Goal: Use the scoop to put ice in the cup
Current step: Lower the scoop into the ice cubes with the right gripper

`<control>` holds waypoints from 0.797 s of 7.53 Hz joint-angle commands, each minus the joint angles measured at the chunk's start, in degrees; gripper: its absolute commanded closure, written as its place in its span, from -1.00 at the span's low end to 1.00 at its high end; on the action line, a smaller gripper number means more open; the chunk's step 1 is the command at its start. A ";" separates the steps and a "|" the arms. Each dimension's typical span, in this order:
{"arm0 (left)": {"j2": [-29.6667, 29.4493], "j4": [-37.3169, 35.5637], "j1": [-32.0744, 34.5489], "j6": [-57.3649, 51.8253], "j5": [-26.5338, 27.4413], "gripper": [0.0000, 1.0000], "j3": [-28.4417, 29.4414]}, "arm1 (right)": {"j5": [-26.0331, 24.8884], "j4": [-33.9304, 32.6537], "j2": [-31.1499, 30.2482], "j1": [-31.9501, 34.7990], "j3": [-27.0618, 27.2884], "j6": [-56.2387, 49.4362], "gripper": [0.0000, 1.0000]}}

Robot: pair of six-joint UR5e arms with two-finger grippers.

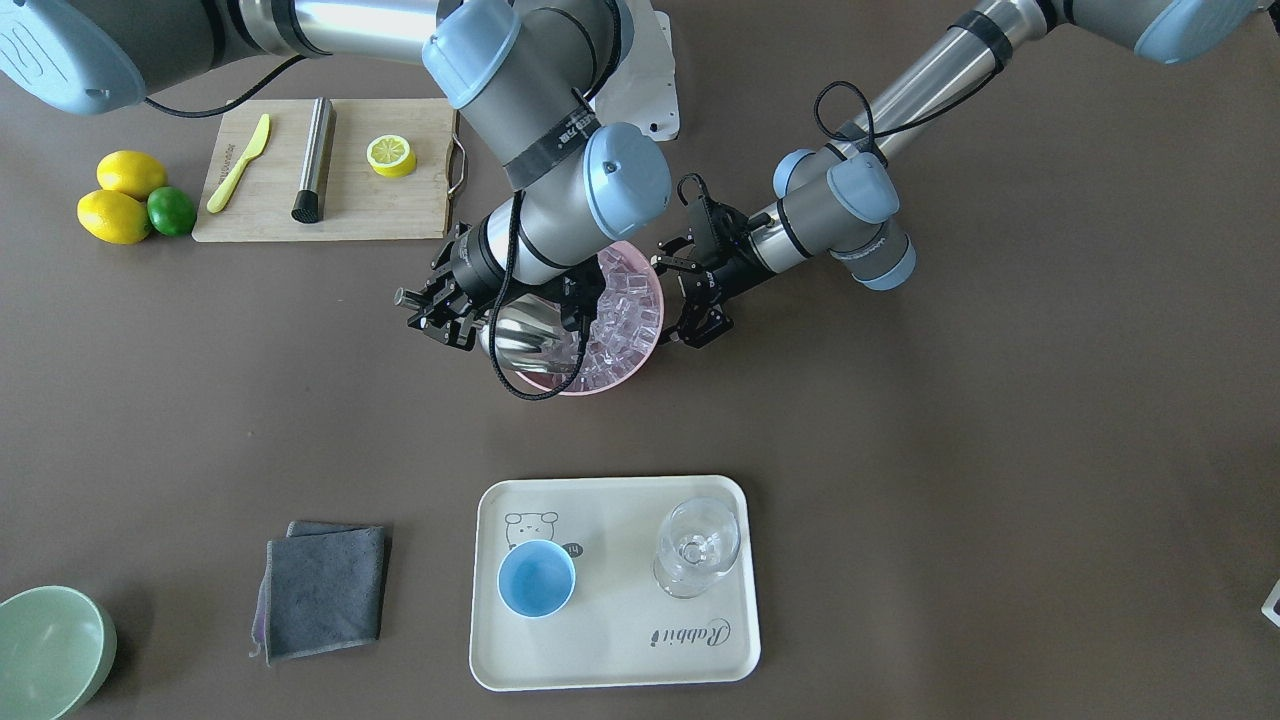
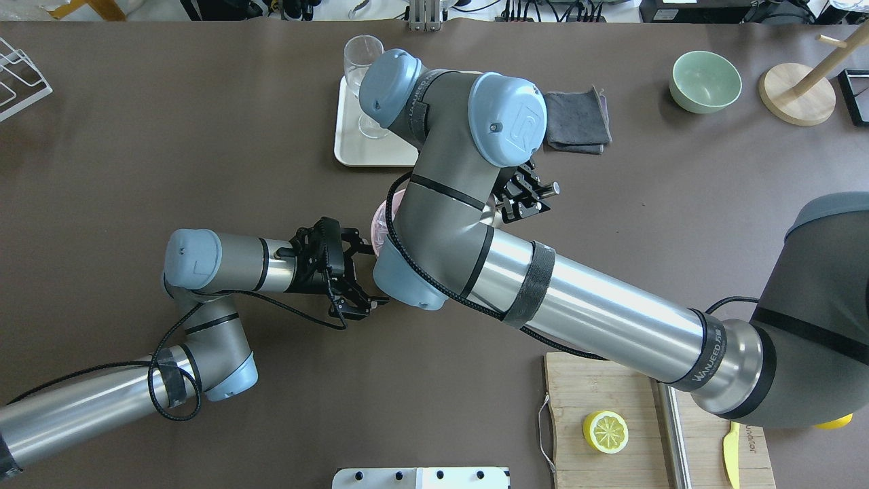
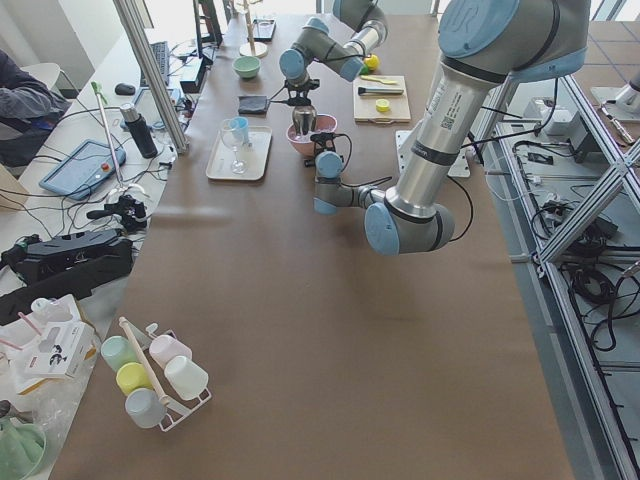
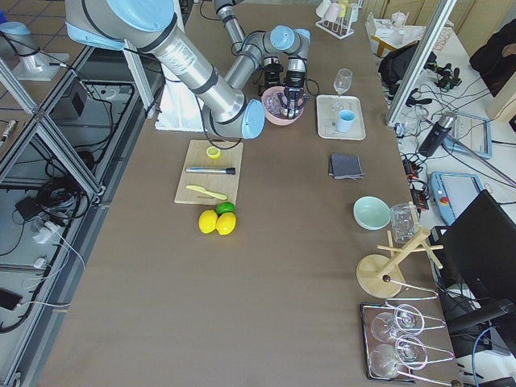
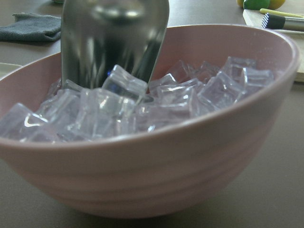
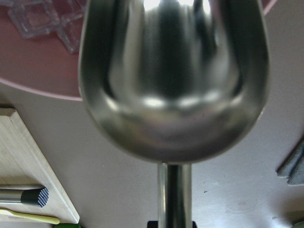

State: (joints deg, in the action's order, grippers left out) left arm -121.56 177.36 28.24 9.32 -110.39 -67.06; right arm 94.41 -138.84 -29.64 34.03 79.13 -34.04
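The steel scoop (image 1: pixel 522 342) is tilted down into a pink bowl (image 1: pixel 640 368) heaped with clear ice (image 1: pixel 625 310). My right gripper (image 1: pixel 445 310) is shut on its rod handle. In the left wrist view the scoop (image 5: pixel 114 42) has its mouth dug into the ice (image 5: pixel 142 104) at the far side of the bowl (image 5: pixel 166 180). The right wrist view shows the scoop (image 6: pixel 173 80) from behind, with no ice visible in it. My left gripper (image 1: pixel 678 302) is open, its fingers spread beside the bowl's other side. The light-blue cup (image 1: pixel 536 578) stands empty on a cream tray (image 1: pixel 620 650).
A stemmed clear glass (image 1: pixel 697 547) shares the tray. A folded grey cloth (image 1: pixel 325 588) and a pale-green bowl (image 1: pixel 50 650) lie beside it. Behind the bowl a cutting board (image 1: pixel 400 215) holds a lemon half, a yellow knife and a steel cylinder, with lemons (image 1: pixel 115 215) alongside.
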 commanded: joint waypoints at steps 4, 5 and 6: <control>0.09 0.00 -0.20 -0.09 0.00 -0.95 0.00 | 2.62 2.76 -5.49 0.07 9.35 3.79 1.00; 0.09 0.00 -0.20 -0.09 0.00 -0.95 0.00 | 3.58 4.79 -7.08 0.07 10.51 5.37 1.00; 0.09 0.00 -0.03 -0.09 0.00 -0.95 0.00 | 3.77 6.46 -7.53 0.07 10.52 7.13 1.00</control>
State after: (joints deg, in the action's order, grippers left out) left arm -121.47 177.36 28.09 9.25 -110.39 -67.06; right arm 97.45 -135.46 -35.36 34.08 88.33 -29.81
